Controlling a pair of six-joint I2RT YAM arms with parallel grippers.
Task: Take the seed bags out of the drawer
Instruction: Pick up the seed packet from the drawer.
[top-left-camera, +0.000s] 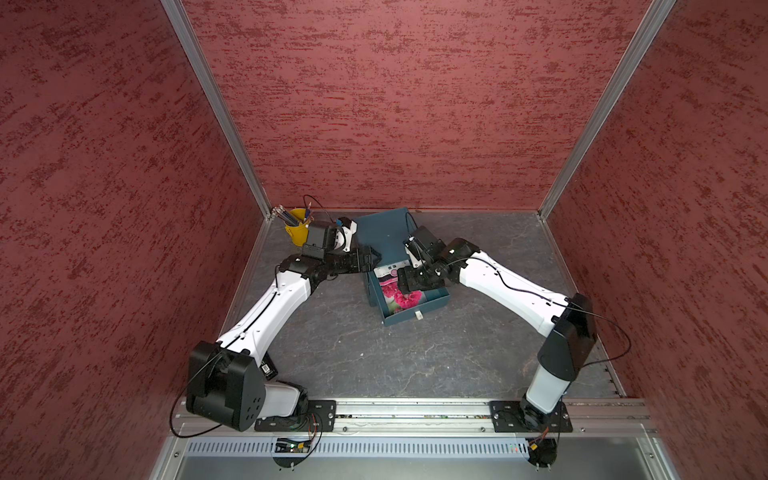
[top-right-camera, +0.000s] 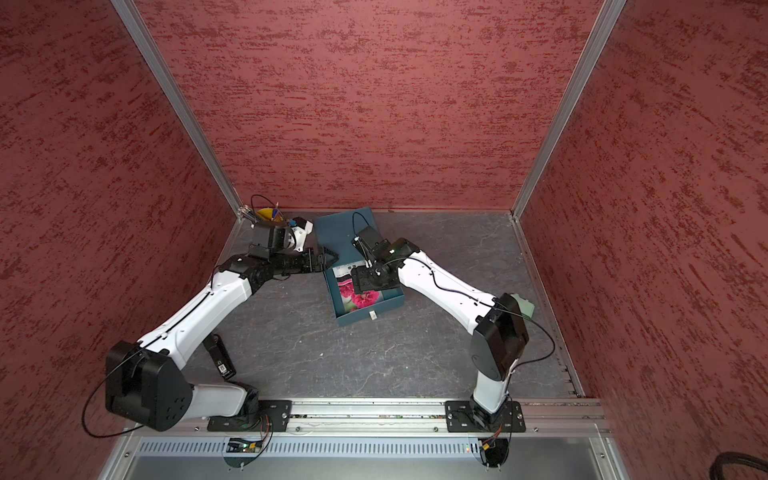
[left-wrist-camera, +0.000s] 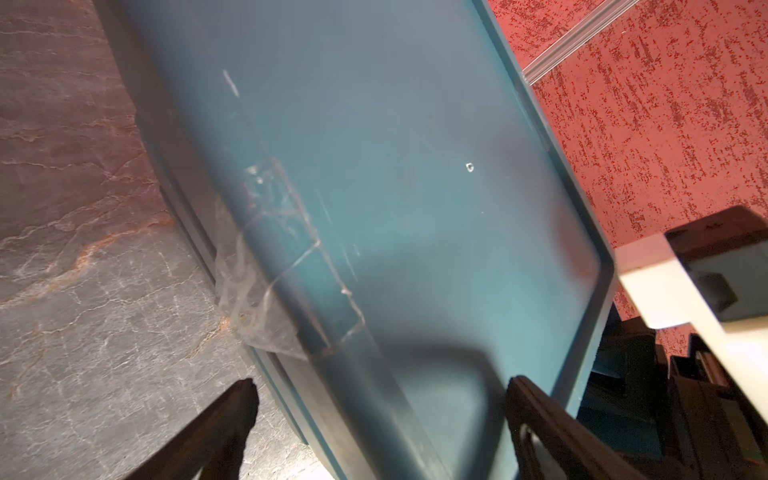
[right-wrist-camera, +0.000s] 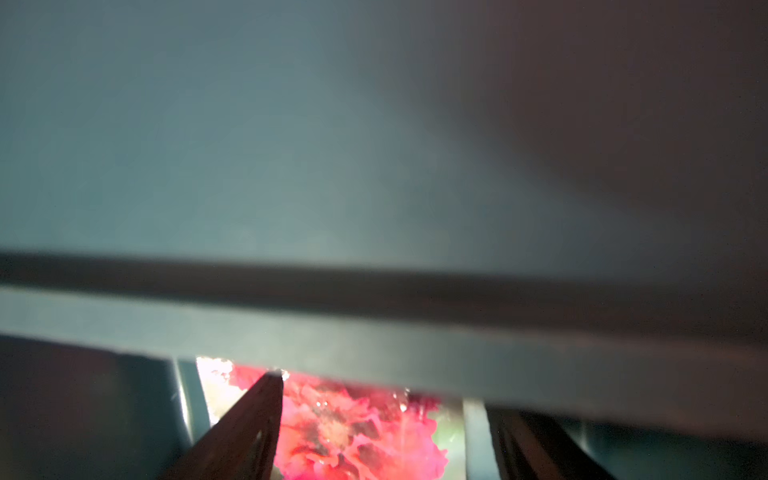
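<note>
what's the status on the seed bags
Left pincer open, astride the blue case. Right pincer open in the drawer, over the pink seed bag, not gripped. Case edge close above it.

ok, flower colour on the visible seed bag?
Pink-red; seed bag shows best in a top view.

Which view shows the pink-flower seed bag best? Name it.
Both top views: the pink-flower seed bag lies in the open drawer, partly under the right gripper. Right wrist: a fairly clear part of it, between the fingers. Left wrist: nothing of it.
</note>
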